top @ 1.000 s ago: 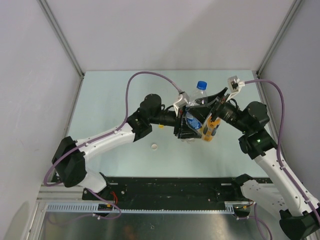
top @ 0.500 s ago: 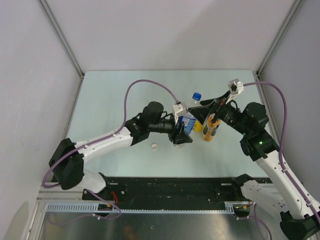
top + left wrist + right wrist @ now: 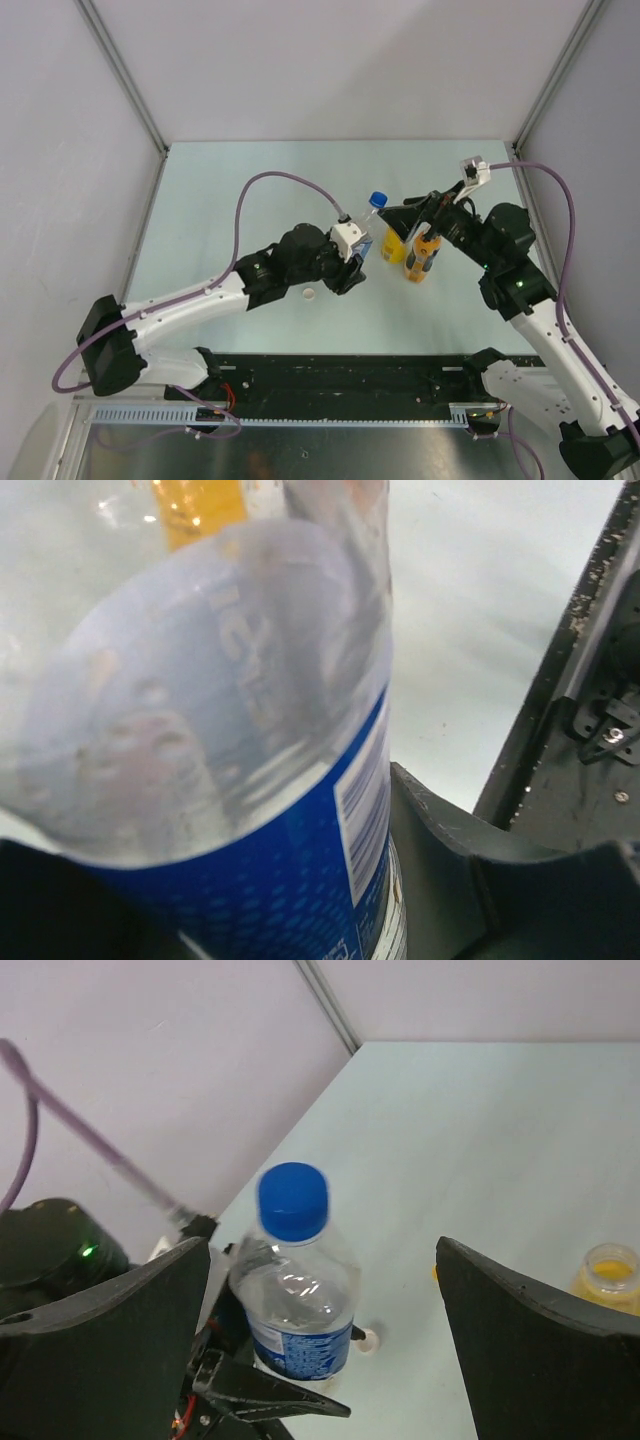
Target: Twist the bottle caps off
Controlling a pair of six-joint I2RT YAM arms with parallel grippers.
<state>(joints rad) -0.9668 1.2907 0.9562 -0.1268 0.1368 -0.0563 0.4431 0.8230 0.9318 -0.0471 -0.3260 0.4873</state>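
Observation:
My left gripper [image 3: 354, 258] is shut on the clear water bottle [image 3: 364, 238], clamping its blue label [image 3: 250, 880], with one finger [image 3: 445, 845] pressed against its side. The bottle tilts, and its blue cap [image 3: 377, 200] is screwed on. In the right wrist view the same blue cap [image 3: 293, 1200] stands between my wide-open right fingers [image 3: 110, 1340], with clear gaps on both sides. My right gripper [image 3: 418, 214] hovers just right of the cap. The yellow juice bottle [image 3: 392, 246] shows an open mouth [image 3: 610, 1268]. The dark-labelled orange bottle [image 3: 421, 257] stands under the right gripper.
A loose white cap [image 3: 309, 294] lies on the pale green table [image 3: 220, 200], near the left arm; it also shows beside the bottle's base as a white cap [image 3: 371, 1339]. Grey walls enclose the table on three sides. The black base rail [image 3: 340, 375] runs along the near edge.
The left arm has drawn the water bottle down and to the left, away from the two juice bottles. The right gripper has stayed near them and opened slightly wider.

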